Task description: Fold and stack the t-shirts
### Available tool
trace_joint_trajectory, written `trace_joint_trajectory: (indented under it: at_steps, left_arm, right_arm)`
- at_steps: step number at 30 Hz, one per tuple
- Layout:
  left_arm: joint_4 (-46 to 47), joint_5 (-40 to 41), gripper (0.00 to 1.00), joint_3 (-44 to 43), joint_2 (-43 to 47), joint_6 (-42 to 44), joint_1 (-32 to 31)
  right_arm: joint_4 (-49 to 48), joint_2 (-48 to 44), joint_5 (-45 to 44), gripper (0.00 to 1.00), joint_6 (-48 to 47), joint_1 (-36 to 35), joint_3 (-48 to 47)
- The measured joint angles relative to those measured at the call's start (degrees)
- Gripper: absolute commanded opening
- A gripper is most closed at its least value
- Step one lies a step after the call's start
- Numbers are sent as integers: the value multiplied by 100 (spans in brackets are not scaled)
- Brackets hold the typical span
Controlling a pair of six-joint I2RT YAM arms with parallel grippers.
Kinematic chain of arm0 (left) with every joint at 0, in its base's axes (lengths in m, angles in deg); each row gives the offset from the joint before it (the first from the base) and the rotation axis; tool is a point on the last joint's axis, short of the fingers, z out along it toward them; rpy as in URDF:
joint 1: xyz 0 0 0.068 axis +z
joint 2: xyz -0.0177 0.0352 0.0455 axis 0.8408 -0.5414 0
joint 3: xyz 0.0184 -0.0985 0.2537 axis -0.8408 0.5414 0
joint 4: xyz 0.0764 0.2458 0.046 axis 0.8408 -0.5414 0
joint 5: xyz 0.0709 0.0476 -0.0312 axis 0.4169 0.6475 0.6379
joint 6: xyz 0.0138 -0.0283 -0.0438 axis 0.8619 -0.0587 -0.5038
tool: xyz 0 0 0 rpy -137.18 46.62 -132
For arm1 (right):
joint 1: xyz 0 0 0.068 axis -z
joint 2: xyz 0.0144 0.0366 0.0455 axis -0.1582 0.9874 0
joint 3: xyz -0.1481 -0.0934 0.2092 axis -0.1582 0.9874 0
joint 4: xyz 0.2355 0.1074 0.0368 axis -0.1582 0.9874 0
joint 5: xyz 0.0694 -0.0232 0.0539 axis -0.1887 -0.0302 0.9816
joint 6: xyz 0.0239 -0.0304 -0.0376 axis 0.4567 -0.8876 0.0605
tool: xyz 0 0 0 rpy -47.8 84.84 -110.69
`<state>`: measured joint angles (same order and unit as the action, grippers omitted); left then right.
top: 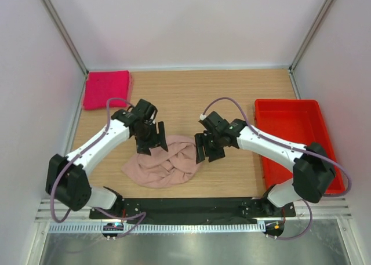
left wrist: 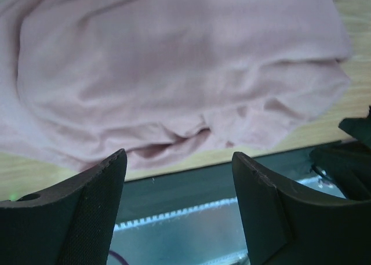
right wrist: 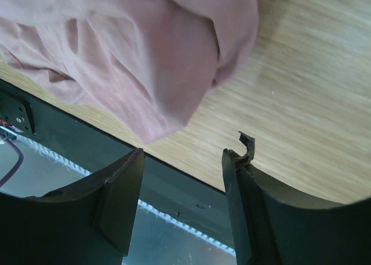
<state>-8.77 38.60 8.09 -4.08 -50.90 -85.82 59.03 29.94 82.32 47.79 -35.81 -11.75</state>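
Observation:
A pale dusty pink t-shirt lies crumpled in a heap on the wooden table, near its front edge. The same cloth fills the top of the left wrist view and the upper left of the right wrist view. A bright magenta t-shirt lies folded flat in the far left corner. My left gripper hovers over the heap's upper left edge, open and empty. My right gripper hangs just off the heap's right edge, open with nothing between its fingers.
A rigid red plastic bin stands along the right side of the table. White walls close in the back and both sides. A black rail runs along the table's near edge.

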Motion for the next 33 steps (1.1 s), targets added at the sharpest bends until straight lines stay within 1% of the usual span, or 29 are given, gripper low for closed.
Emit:
trace_joint_trajectory:
  at_steps: [5, 8, 9, 10, 13, 14, 15, 16, 17, 18, 19, 22, 26, 30, 33]
  left_arm:
    - [380, 223, 74, -59, -879, 317, 0]
    - [492, 391, 68, -205, -1425, 562, 0]
    - [535, 459, 64, -251, -1567, 632, 2]
    - [564, 507, 61, -289, -1663, 706, 2]
    - [625, 632, 53, -479, -1934, 892, 13]
    - [651, 658, 50, -549, -2013, 944, 17]
    - [658, 673, 37, -632, -2096, 999, 24]
    - [688, 686, 30, -702, -2179, 1016, 24]
    - [717, 695, 21, -748, -2243, 1071, 22]
    - [748, 695, 7, -789, -2312, 1115, 22]
    - [772, 693, 1, -811, -2356, 1123, 22]
    - [763, 708, 0, -837, -2376, 1196, 22]
    - [664, 804, 0, -855, -2122, 1189, 24]
    - [348, 962, 0, -964, -1255, 1165, 24]
    - [142, 1043, 0, -1290, -382, 1119, 22]
  right_arm:
    - [-424, 555, 190, 61, -164, 0, -151]
    - [-595, 885, 297, 56, -205, 0, -273]
    - [-625, 975, 302, 54, -221, 0, -315]
    - [-640, 1093, 302, 47, -238, 2, -382]
    - [-726, 1397, 332, 33, -304, 74, -511]
    - [-756, 1491, 361, 33, -304, 116, -529]
    - [-789, 1576, 402, 32, -289, 173, -535]
    - [-802, 1652, 433, 29, -275, 234, -540]
    - [-824, 1720, 463, 24, -271, 299, -540]
    - [-833, 1775, 492, 20, -260, 348, -542]
    - [-831, 1808, 507, 11, -249, 382, -553]
    - [-748, 1818, 503, 1, -249, 444, -658]
    - [-518, 1725, 382, 1, -321, 442, -894]
    - [-85, 1351, 186, 1, -391, 435, -1207]
    - [240, 1010, 92, 1, -461, 435, -1611]
